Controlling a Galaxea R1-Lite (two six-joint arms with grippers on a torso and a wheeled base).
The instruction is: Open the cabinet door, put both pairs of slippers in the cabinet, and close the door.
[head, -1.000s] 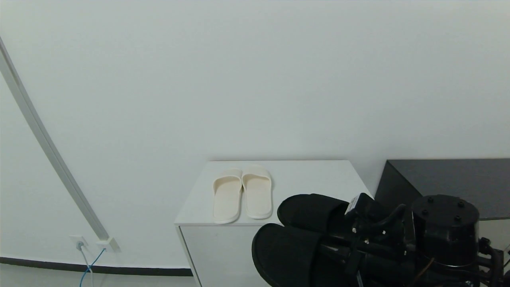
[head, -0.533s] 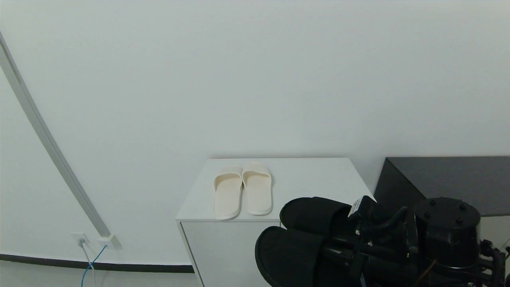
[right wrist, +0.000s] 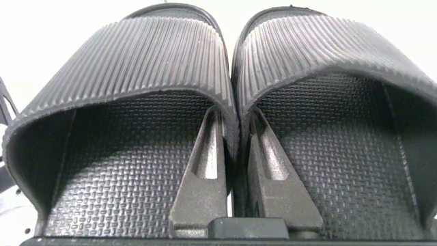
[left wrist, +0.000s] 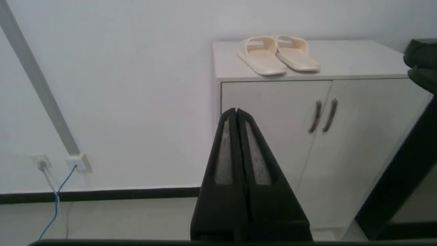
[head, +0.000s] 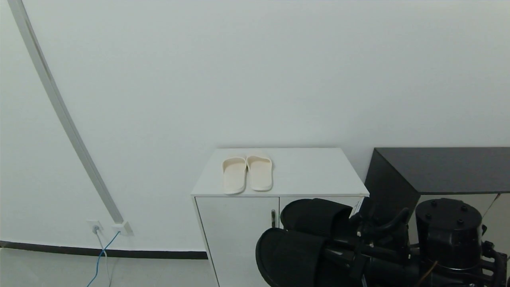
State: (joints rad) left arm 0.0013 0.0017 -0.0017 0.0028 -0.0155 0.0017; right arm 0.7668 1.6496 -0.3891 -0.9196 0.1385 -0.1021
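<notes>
My right gripper (right wrist: 234, 137) pinches the black slippers (right wrist: 157, 55) by their touching inner walls, my left gripper (left wrist: 237, 117) is pressed together, and beyond it white slippers (left wrist: 278, 55) sit atop the closed cabinet (left wrist: 273, 130).

The white cabinet (head: 310, 173) bears a cream pair of slippers (head: 257, 175) on its top.

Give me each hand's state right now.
Left hand: closed, holding nothing.
Right hand: closed on the black slippers.
</notes>
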